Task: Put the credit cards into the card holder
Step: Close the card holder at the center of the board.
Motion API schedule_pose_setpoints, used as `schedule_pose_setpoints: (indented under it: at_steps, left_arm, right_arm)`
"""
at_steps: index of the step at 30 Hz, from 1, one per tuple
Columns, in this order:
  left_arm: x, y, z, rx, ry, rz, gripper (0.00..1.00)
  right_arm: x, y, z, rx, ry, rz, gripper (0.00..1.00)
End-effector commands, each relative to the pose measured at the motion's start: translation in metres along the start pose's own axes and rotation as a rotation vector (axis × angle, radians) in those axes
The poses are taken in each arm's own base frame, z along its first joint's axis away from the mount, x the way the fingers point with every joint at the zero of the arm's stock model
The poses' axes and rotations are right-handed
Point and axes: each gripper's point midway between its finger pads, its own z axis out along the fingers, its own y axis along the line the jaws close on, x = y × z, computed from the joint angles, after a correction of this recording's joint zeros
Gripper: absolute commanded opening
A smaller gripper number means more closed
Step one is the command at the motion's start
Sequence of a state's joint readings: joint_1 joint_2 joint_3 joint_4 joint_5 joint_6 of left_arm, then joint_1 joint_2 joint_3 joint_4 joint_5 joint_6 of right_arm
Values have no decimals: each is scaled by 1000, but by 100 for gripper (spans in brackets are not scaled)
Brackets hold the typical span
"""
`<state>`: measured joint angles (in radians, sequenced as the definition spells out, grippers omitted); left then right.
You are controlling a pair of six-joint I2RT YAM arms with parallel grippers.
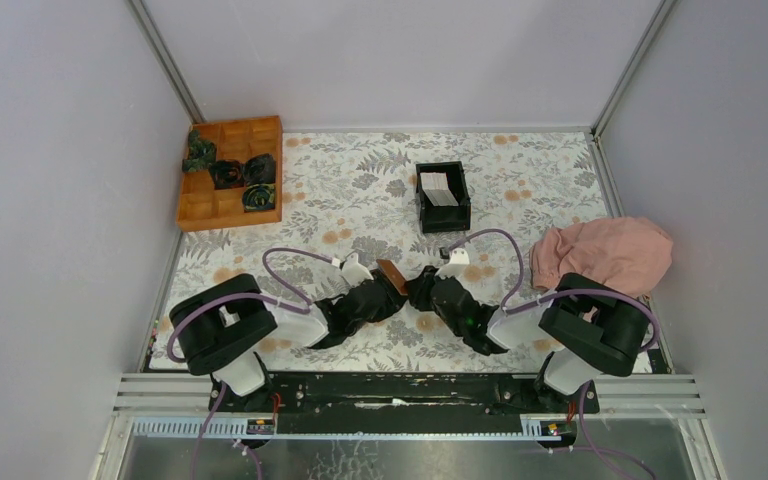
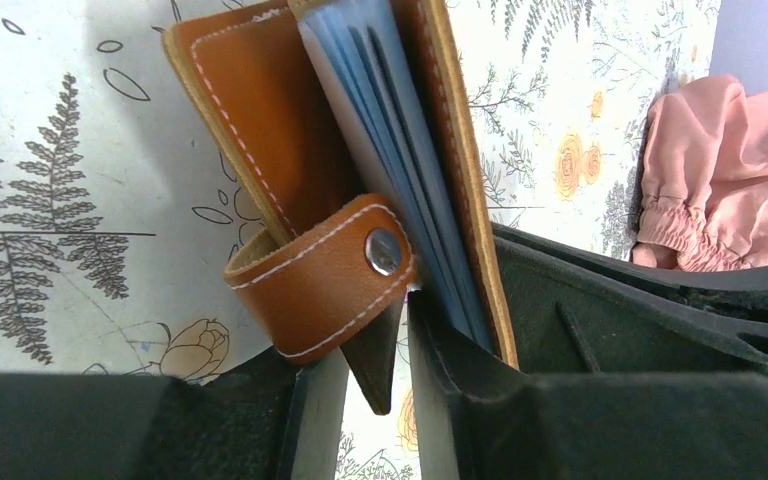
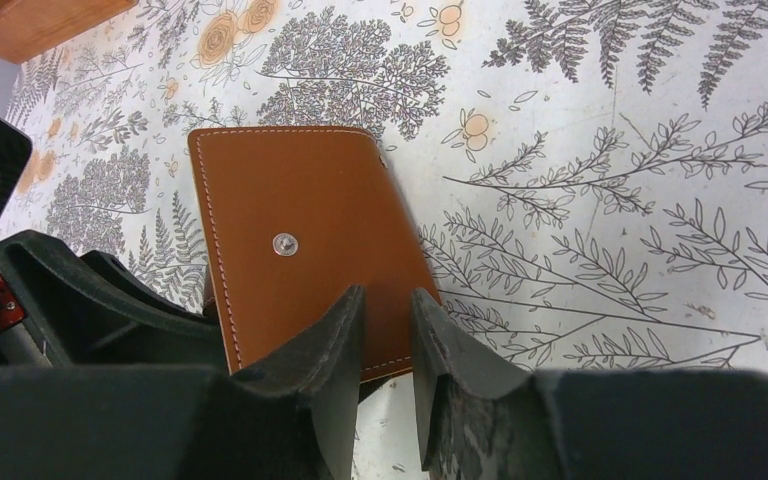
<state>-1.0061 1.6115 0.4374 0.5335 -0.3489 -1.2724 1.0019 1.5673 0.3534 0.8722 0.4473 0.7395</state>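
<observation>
Left claw (image 2: pixel 375 340) gripping the card holder (image 2: pixel 260 120) edge-on, right claw (image 3: pixel 388 310) narrowly parted, empty, tips at its lower edge.

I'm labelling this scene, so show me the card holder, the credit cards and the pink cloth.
card holder (image 3: pixel 300 190), right wrist view, brown outer face above the snap.
credit cards (image 1: pixel 439 189), top external view, top of the pale stack.
pink cloth (image 1: pixel 605 255), top external view, middle of the crumpled heap.

Top edge crops the card holder (image 2: pixel 260 130) (credit cards (image 1: pixel 438 188) uncountable).
</observation>
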Motion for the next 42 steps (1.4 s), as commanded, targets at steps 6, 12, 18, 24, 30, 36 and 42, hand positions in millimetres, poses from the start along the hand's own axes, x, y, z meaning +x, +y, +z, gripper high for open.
schedule_pose_setpoints:
  at_steps: [6,12,18,24,30,36,42]
  left_arm:
    - [27,104,-17,-349,101,159,38]
    - [35,113,-16,-377,121,160,30]
    - [38,111,-15,-371,127,164,19]
    - [39,112,-16,-374,134,169,16]
    - [38,114,-18,-381,135,177,18]
    - [46,119,-18,-401,178,201,32]
    - [56,120,-29,-388,227,192,99]
  right_arm:
    - [21,11,1,-47,99,-83,30]
    - [6,21,-1,-76,51,-76,30]
    - [-25,35,2,-79,-19,-85,30]
    - [-32,43,12,-119,9,-33,29]
    - [-6,44,16,-152,101,-3,30]
    - [32,33,19,-165,191,36,29]
    - [63,5,27,-70,243,54,29]
